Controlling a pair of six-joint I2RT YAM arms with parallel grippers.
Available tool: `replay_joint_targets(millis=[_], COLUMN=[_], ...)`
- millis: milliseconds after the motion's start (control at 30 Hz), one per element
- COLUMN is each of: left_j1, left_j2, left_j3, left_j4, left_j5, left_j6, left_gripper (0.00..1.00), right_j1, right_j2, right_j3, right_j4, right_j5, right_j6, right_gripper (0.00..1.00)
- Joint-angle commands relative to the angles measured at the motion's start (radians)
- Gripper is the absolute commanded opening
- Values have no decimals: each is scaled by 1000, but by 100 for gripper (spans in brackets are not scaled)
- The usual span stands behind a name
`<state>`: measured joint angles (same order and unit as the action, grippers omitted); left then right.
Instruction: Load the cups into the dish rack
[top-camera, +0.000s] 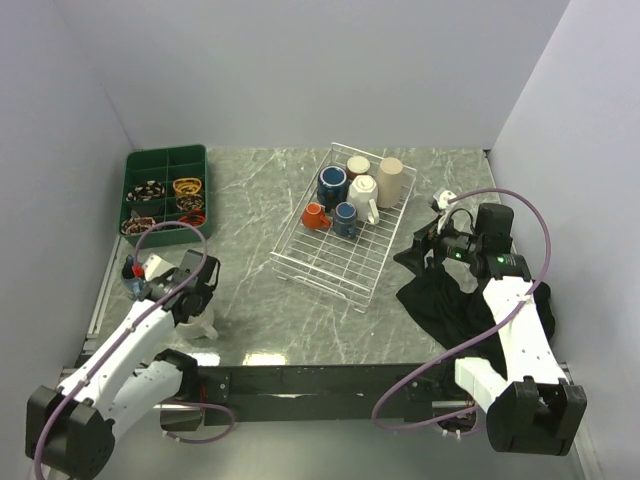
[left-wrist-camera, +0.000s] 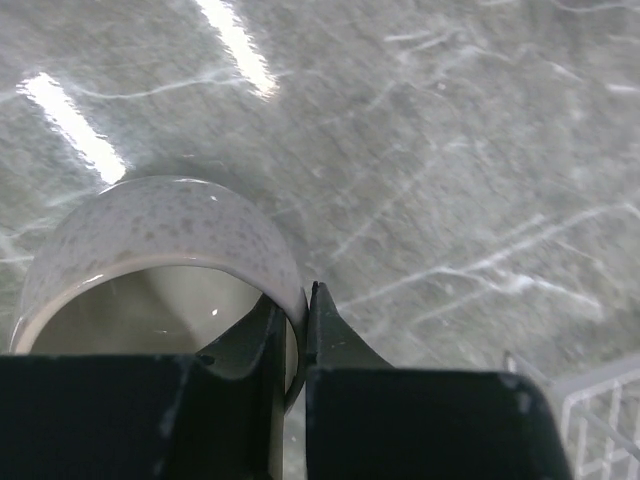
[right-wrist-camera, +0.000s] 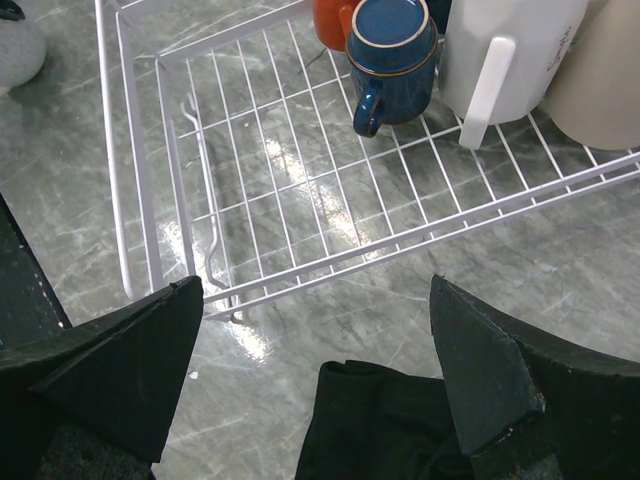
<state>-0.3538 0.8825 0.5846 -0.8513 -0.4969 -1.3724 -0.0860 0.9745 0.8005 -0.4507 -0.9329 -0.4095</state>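
One speckled cup (left-wrist-camera: 150, 235) stands upright on the near-left table (top-camera: 250, 200); we note the left gripper (left-wrist-camera: 297, 305) pinched shut on its rim. Dish rack (top-camera: 335, 260) lies far-right of it; right gripper (right-wrist-camera: 315, 300) gapes empty beside the rack.

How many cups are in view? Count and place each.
7. Six in the dish rack: dark blue mug, brown-cream cup, beige tumbler, white mug, orange cup, navy cup. One speckled cup on the table, rim pinched by the left fingers. None seems hidden.

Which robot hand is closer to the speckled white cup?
Left. The left gripper pinches the cup's rim; the right gripper hangs open by the dish rack, far off.
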Motion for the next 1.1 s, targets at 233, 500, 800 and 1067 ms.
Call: replay_joint_targets(millis=[233, 500, 800, 1067], left_j1=[3, 3, 3, -1], left_j2=[-283, -425, -389, -243], left_j3=[47, 63, -6, -88], left_j4=[220, 398, 881, 1452], left_j5=[234, 455, 831, 911], left_j6=[222, 355, 345, 125], left_gripper=[1, 1, 1, 1], right_j1=[-12, -12, 29, 245], right_j2=[-17, -23, 10, 171], right_j3=[37, 45, 186, 365], right_j4=[-20, -48, -91, -184], right_j5=[-61, -115, -77, -265], right_j6=[-29, -60, -117, 92], right_gripper=[100, 100, 100, 100])
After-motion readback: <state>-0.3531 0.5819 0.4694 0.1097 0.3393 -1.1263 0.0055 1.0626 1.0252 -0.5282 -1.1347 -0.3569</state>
